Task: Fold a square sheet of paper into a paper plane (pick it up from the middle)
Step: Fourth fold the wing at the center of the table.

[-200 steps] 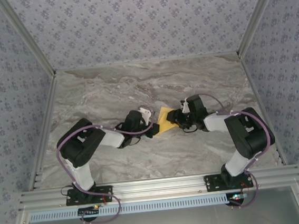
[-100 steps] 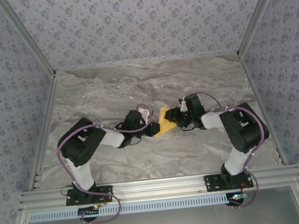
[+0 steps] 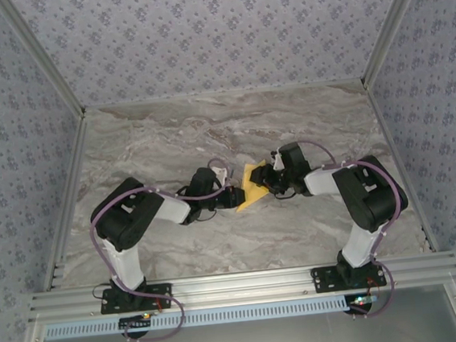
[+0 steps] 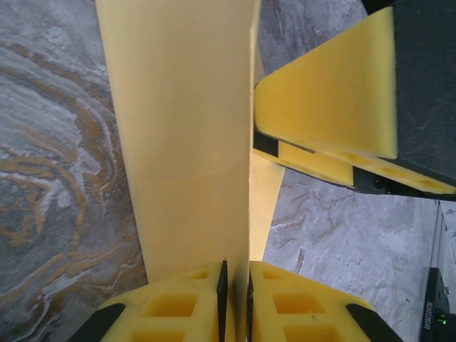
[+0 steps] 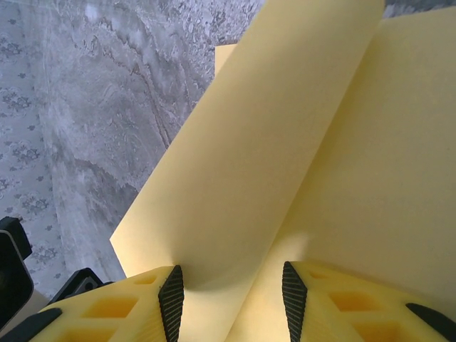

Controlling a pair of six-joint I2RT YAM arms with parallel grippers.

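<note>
The yellow square sheet of paper (image 3: 253,186) is folded and held just above the marble between both grippers, mid-table. My left gripper (image 3: 235,194) comes at it from the left. In the left wrist view its jaws (image 4: 235,269) are nearly closed on the sheet's folded edge (image 4: 185,128), with a narrow gap between the pads. My right gripper (image 3: 271,181) meets it from the right. Its jaws (image 5: 231,276) stand apart, and a V-shaped fold of the sheet (image 5: 285,142) runs between them. Both right fingers show beside the sheet. No paper plane outline can be made out.
The grey marble table (image 3: 207,124) is walled by patterned panels at the back and both sides. Aluminium rails (image 3: 69,194) run along its edges, and a front rail (image 3: 247,282) carries both arm bases. Bare marble lies all around the two grippers.
The right arm's elbow has swung left and its gripper has pushed in on the sheet. The sheet looks narrower and more tilted. The left jaws have eased slightly.
</note>
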